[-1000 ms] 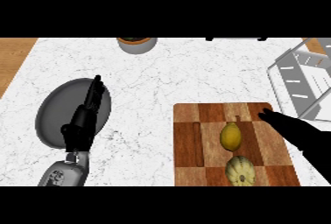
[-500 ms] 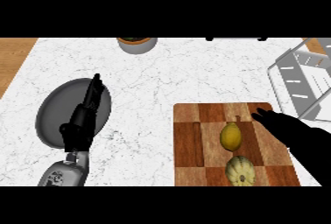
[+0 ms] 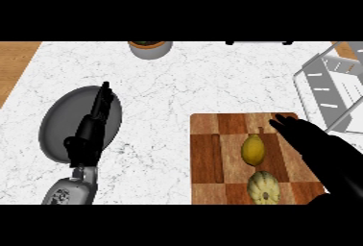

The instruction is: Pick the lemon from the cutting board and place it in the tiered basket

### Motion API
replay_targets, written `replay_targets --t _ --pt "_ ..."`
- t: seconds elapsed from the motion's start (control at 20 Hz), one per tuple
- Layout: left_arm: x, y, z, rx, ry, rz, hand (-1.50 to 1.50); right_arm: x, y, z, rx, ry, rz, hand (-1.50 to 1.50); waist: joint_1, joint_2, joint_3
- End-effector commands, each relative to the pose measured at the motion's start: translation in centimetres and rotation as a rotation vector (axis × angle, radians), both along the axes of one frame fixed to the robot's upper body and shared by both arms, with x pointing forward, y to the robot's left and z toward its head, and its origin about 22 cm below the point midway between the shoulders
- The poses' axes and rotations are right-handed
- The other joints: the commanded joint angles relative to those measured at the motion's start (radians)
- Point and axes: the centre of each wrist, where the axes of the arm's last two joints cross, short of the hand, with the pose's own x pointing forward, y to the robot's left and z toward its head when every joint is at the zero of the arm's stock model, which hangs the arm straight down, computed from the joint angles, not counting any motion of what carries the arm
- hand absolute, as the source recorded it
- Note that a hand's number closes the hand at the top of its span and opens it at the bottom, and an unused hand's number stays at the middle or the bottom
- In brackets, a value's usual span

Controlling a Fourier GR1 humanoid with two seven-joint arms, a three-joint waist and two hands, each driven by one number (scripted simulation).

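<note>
From the head view, the white marbled table (image 3: 205,81) carries a wooden checkered cutting board (image 3: 212,158) at lower right; on it lies the yellow lemon (image 3: 253,149), upright along the board's length, near the middle; just below the lemon, close but apart from it, sits a pale ribbed squash (image 3: 263,187) near the board's bottom edge; the right hand (image 3: 301,137) lies over the board's right side, its dark fingers stretched out and relaxed, open and holding nothing, the fingertips reaching toward the board's upper right corner; the hand is just beside the lemon on its right, and whether it touches the fruit cannot be told; the wire tiered basket (image 3: 330,89) stands at the table's right edge, above and to the right of the board, well apart from the lemon; at left a grey round plate (image 3: 60,120) rests on the table; the left hand (image 3: 89,137) shows over that plate, fingers straight and pointing up, open, with its grey forearm at the lower edge; a bowl-like pot (image 3: 150,48) with dark contents sits at the table's far edge.
</note>
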Motion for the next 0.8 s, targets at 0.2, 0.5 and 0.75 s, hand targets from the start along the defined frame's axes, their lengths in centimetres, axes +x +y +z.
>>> replay_targets --t 0.2,0.5,0.75 --pt "-1.7 0.3 -0.5 0.008 -0.004 -0.003 0.0 1.3 -1.9 -0.7 0.018 0.02 -0.064 -1.5 0.001 -0.001 0.0" --pt "-0.4 2.4 -0.9 -0.008 0.011 0.002 0.0 1.5 -1.8 -2.7 0.039 0.053 -0.039 -1.5 0.0 0.0 0.0" --pt "0.8 0.1 -0.7 0.002 0.001 -0.015 0.0 1.9 -3.1 -4.3 0.065 0.055 -0.011 -1.5 -0.003 0.0 0.0"
